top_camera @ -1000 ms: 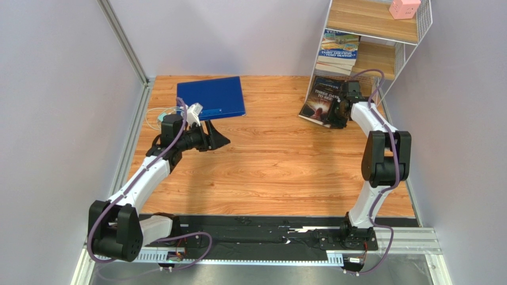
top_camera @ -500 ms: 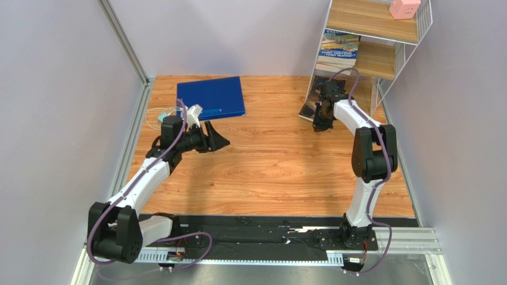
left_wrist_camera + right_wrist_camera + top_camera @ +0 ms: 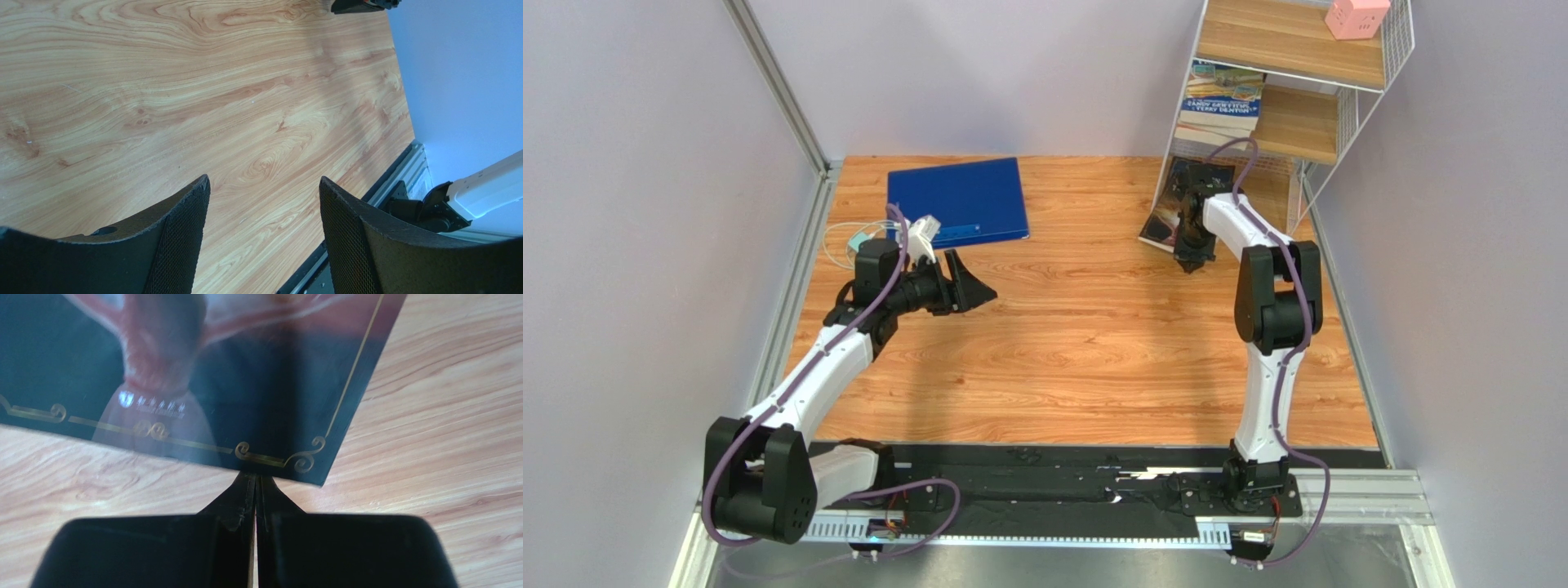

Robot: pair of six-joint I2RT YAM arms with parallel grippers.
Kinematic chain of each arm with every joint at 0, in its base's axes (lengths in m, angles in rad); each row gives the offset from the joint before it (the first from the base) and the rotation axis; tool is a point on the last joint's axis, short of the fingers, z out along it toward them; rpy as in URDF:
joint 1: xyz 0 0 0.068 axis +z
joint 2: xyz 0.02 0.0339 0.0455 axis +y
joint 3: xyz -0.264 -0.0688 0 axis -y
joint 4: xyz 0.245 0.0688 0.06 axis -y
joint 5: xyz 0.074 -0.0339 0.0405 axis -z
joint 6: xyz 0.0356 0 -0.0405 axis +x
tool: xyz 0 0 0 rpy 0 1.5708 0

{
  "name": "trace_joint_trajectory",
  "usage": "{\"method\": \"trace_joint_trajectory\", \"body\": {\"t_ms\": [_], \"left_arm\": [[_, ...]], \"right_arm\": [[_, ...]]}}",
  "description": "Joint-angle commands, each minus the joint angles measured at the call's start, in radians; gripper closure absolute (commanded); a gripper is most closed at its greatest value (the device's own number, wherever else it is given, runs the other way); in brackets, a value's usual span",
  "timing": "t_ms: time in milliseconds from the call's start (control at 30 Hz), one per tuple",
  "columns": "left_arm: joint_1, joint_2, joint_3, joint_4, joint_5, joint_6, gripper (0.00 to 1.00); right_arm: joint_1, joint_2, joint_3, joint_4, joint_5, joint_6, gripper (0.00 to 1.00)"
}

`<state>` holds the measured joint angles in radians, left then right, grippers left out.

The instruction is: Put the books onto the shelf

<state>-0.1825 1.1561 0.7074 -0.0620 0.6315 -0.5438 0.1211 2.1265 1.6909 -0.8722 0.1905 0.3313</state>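
Right gripper (image 3: 255, 481) state: my jaws are fully closed, the two fingers (image 3: 224, 517) pressed flat together. Their tips end at the dark book's edge. I cannot tell whether they pinch any of the cover.
Dark book (image 3: 184, 386) relative to my right gripper: directly ahead of the fingertips. The tips meet its near edge close to the near right corner.
Dark book location: on the table (image 3: 1075, 343) at the far right, at the foot of the shelf (image 3: 1259, 37). In the top view my right gripper (image 3: 1192, 254) covers most of it, and only its left part (image 3: 1160, 227) shows.
Dark book facing: cover up, its gold border line and corner scroll toward my fingers.
Dark book long axis: runs away from my fingertips toward the shelf. In the wrist view the near edge slants down from left to right.
Dark book flat or lifted: cannot tell.
Stacked books (image 3: 1222, 104): lying flat on the shelf's middle board, above and beyond my right gripper.
Left gripper (image 3: 264, 184) state: jaws wide apart with nothing between them, over bare table.
Left gripper (image 3: 971, 284) location: left half of the table, just in front of the blue binder (image 3: 959, 200), well apart from the dark book.
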Motion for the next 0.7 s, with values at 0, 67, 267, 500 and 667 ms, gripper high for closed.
{"method": "trace_joint_trajectory", "body": {"t_ms": [0,67,267,500,667], "left_arm": [[0.002,0.001,-0.002,0.037,0.017,0.019,0.29],[0.002,0.001,-0.002,0.034,0.017,0.022,0.29],[0.002,0.001,-0.006,0.03,0.013,0.025,0.29],[0.002,0.008,-0.013,0.044,0.016,0.022,0.29],[0.002,0.005,-0.025,0.051,0.017,0.016,0.29]], "right_arm": [[-0.032,0.058,0.082,-0.001,0.07,-0.003,1.0],[-0.047,0.076,0.101,-0.008,0.064,-0.003,1.0],[-0.077,0.121,0.164,-0.022,0.04,-0.001,1.0],[-0.074,0.081,0.133,0.002,-0.017,0.003,1.0],[-0.037,-0.015,0.012,0.093,-0.037,0.002,1.0]]}}
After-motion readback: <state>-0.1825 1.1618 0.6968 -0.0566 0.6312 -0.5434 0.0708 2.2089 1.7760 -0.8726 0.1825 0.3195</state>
